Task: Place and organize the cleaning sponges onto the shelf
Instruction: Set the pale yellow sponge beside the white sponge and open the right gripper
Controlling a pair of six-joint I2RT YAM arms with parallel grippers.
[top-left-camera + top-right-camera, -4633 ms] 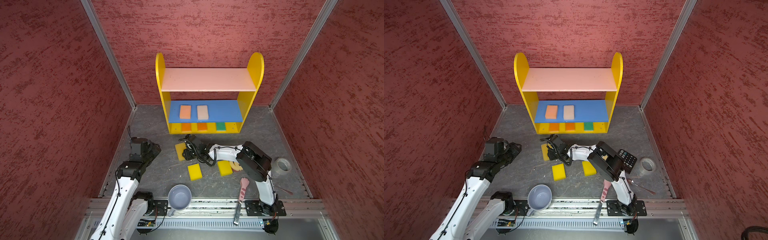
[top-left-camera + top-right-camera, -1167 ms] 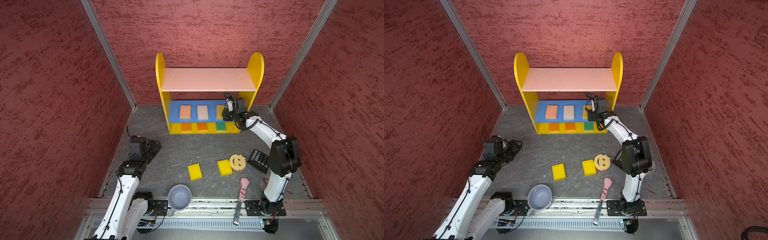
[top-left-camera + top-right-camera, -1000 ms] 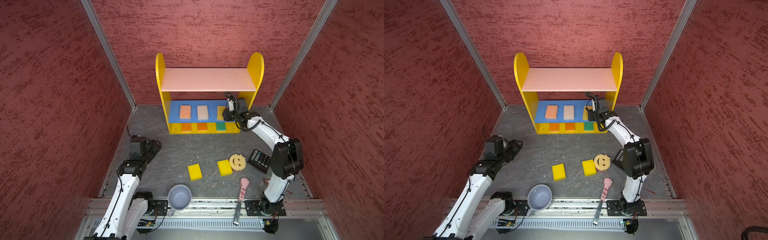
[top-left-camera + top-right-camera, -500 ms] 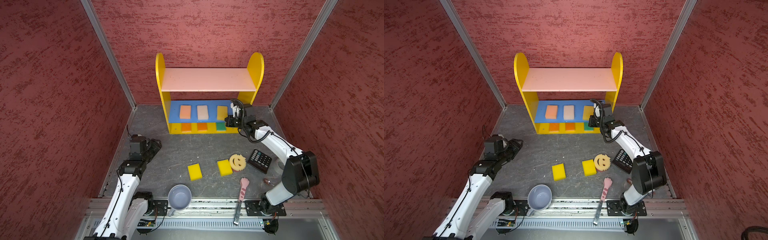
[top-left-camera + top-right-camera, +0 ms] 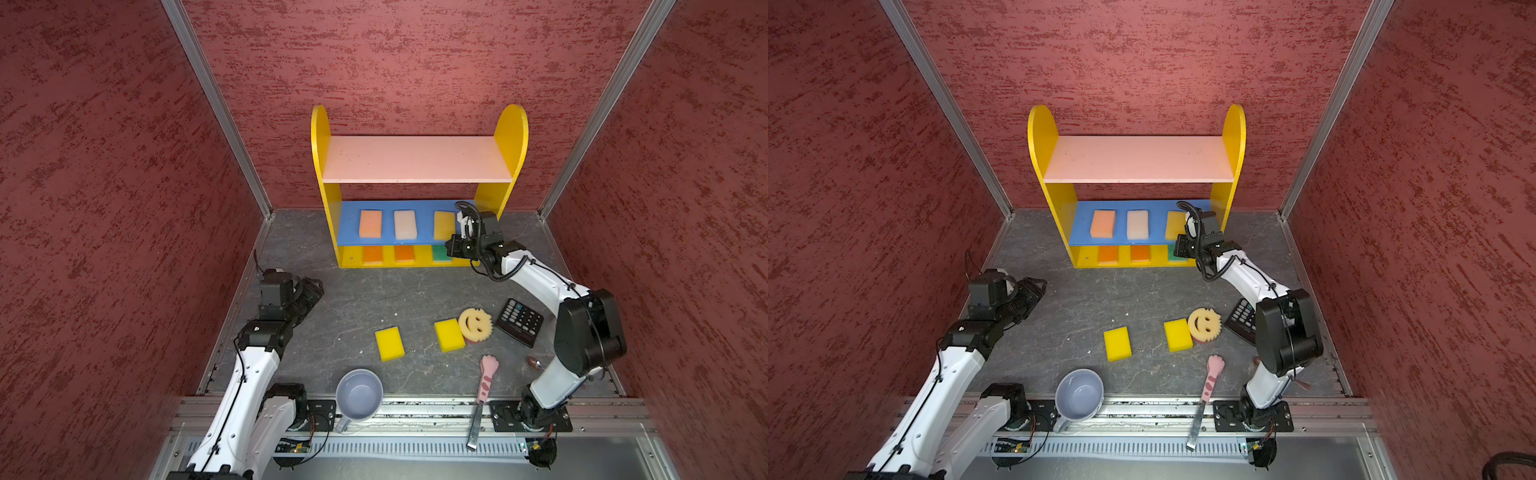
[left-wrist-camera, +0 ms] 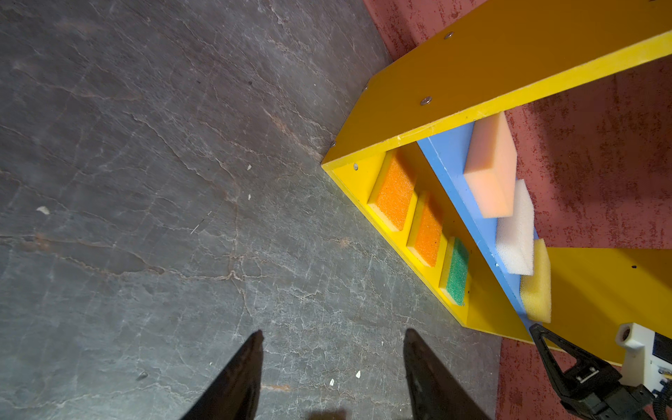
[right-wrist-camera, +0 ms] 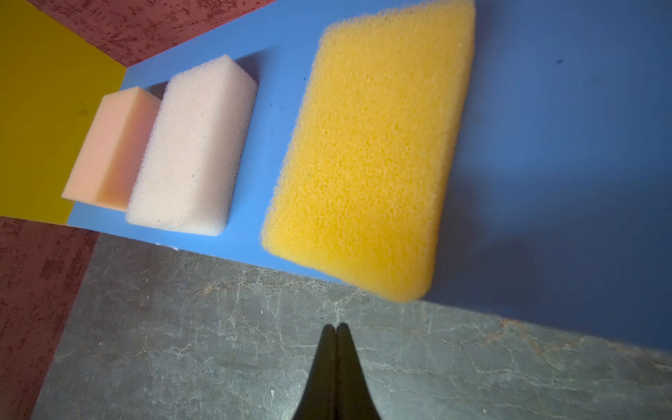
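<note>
- Grey floor (image 5: pixel 365 291) spreading between red walls (image 5: pixel 415 62).
- Right gripper (image 7: pixel 335 326) hanging closed, empty, near yellow sponge (image 7: pixel 367 152) on shelf (image 7: pixel 545 145).
- Left gripper (image 6: pixel 334 331) hovering half-open, holding nothing.

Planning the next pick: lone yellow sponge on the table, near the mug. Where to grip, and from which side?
Come top-down with the open left gripper and close across the two long edges of the lone yellow sponge at mid-length. It lies flat on the table with nothing touching it, so both jaws should find room, and that is its narrower span.
</note>
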